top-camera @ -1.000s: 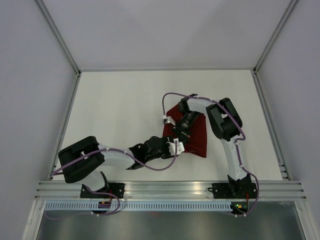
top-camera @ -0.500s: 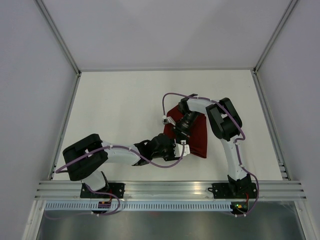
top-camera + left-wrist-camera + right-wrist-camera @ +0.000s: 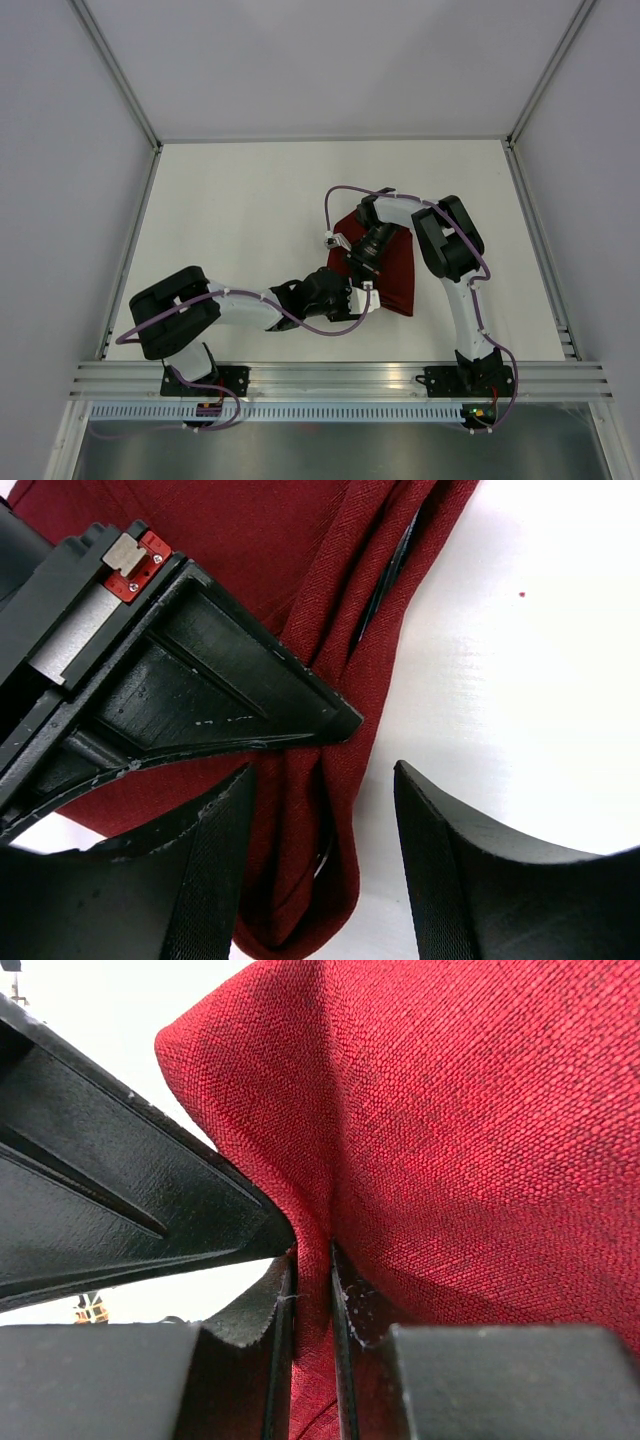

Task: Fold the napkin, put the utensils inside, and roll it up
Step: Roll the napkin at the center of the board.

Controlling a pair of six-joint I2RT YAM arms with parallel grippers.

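Observation:
The dark red napkin [image 3: 397, 268] lies folded right of the table's centre. My right gripper [image 3: 358, 268] is at its left edge. In the right wrist view it [image 3: 312, 1260] is shut on a raised pinch of the napkin [image 3: 460, 1130]. My left gripper [image 3: 363, 298] is at the napkin's near left corner. In the left wrist view it [image 3: 322, 810] is open, with its jaws either side of the layered folded edge of the napkin [image 3: 330, 810]. The right gripper's finger [image 3: 200, 680] rests just above that edge. The utensils are hidden; only a dark slit shows in the fold.
The white table [image 3: 240, 220] has raised metal rails on the left [image 3: 130, 250] and right [image 3: 540, 250] and grey walls behind. The two arms meet closely at the napkin's left edge, and purple cables [image 3: 330, 205] loop off the wrists.
My left gripper has moved only a little at the napkin's near left corner and now straddles its folded edge. The right gripper keeps its pinch and has barely moved.

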